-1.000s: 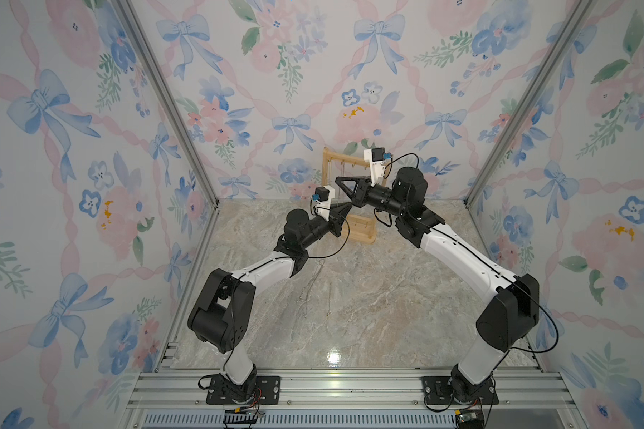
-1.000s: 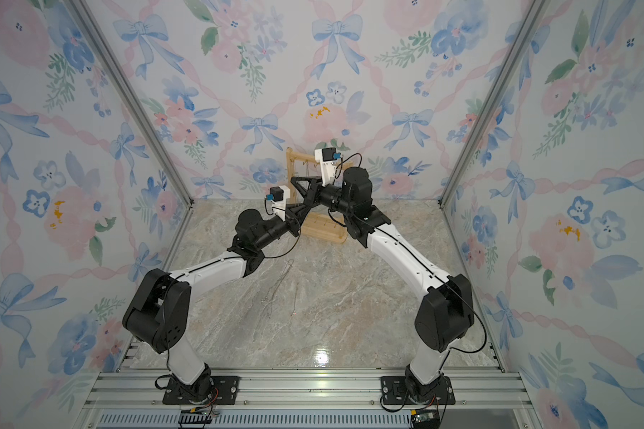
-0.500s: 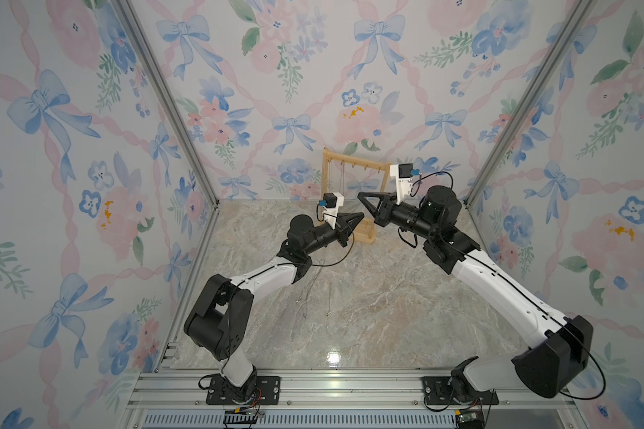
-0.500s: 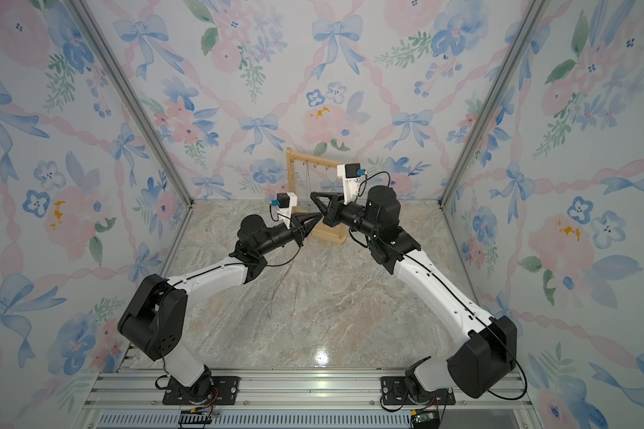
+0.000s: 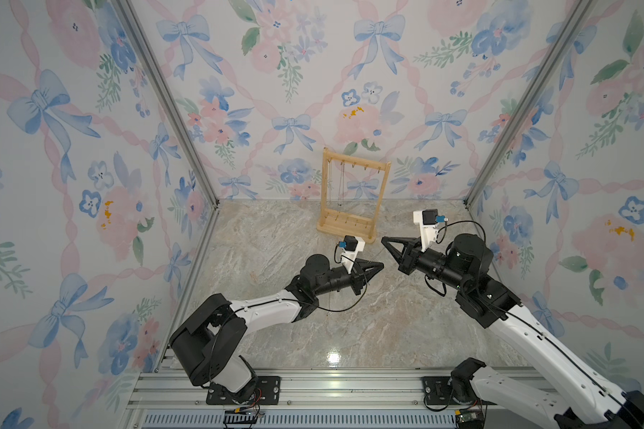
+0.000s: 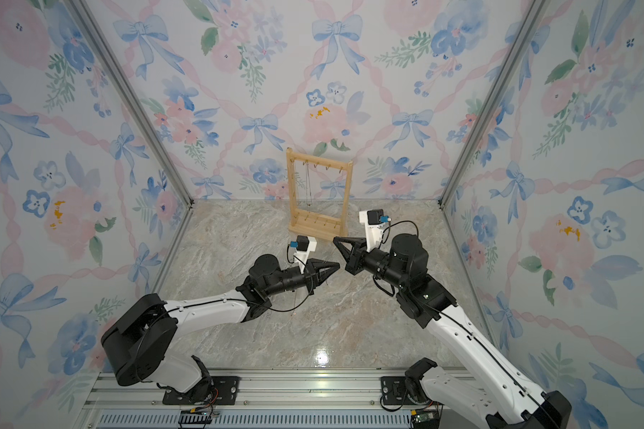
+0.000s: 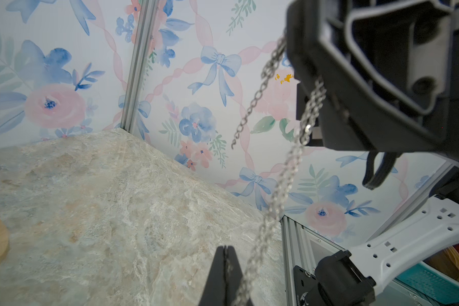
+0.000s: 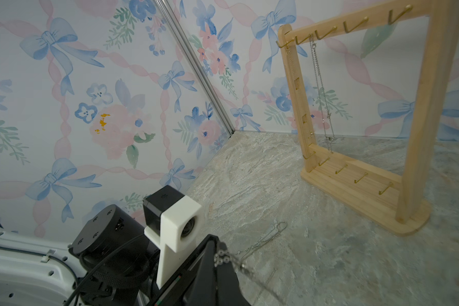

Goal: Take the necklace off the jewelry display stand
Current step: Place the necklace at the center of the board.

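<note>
Hovering with tips close together just in front of the tall light-wood jewelry display stand (image 5: 350, 232) in both top views, left gripper (image 5: 380, 265) and right gripper (image 5: 384, 240) are closed. The left wrist view shows the thin silver chain necklace (image 7: 281, 185) stretched between them, pinched by both.

Both arms draw back from the jewelry display stand (image 5: 344, 224). The left claw (image 5: 382, 264) and right claw (image 5: 383, 239), up against its frame a second ago, now hover over the table (image 5: 350, 334) in front of its base. The right arm swings outward, and the necklace (image 7: 281, 185) hangs clear of the stand, strung between the two pinched tips.
</note>
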Robot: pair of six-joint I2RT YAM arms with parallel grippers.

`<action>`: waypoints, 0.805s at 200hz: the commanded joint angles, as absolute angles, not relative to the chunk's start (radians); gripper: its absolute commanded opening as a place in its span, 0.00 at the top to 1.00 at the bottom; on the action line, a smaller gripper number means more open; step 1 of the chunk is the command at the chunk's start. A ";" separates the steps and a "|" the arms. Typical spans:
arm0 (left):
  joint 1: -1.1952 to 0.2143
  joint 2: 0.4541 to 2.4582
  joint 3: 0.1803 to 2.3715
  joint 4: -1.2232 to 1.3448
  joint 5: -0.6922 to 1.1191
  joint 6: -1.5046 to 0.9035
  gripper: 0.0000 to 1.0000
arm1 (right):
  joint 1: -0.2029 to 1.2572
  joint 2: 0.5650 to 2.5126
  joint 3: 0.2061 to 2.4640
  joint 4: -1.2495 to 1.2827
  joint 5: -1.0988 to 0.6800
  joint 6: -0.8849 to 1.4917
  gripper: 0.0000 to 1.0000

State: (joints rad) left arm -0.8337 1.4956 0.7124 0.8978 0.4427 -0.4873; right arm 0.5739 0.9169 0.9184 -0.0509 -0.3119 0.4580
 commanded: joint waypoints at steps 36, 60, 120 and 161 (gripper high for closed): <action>-0.953 1.437 0.515 0.870 0.291 -0.677 1.00 | 0.680 0.775 0.784 -0.158 -0.173 0.419 1.00; -1.004 1.452 0.435 0.868 0.231 -0.772 1.00 | 0.715 0.772 0.707 -0.158 -0.139 0.430 1.00; -1.052 1.543 0.342 0.868 0.174 -0.907 1.00 | 0.764 0.942 0.609 -0.023 -0.111 0.423 1.00; -1.052 1.654 0.369 0.868 0.148 -0.944 1.00 | 0.817 1.114 0.679 0.001 -0.045 0.406 1.00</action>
State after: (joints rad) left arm -1.0473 1.5925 0.3622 0.9100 0.1768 -0.8963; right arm 0.7895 1.0496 0.6106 -0.0647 -0.1211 0.4328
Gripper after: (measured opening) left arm 0.042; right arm 0.047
